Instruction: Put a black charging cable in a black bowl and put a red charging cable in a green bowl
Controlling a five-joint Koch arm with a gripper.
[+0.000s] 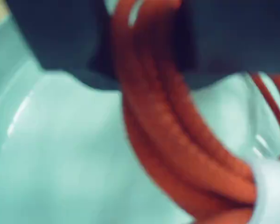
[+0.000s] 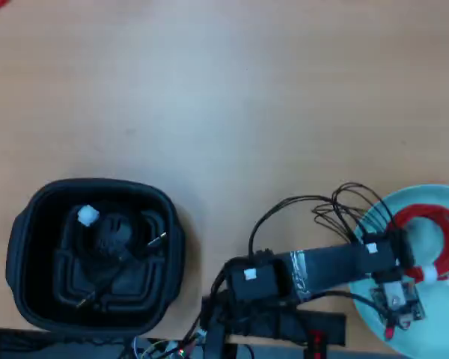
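**Red cable held over green bowl**

Gripper (image 1: 144, 51) clamped on the red charging cable (image 1: 177, 140); dark jaws on both sides of the strands. Coil with a white tie (image 2: 429, 274) hangs within the green bowl (image 2: 434, 333) in the overhead view. Black charging cable (image 2: 108, 235) lies inside the black bowl (image 2: 22, 247), well apart on the wooden table (image 2: 209, 97).
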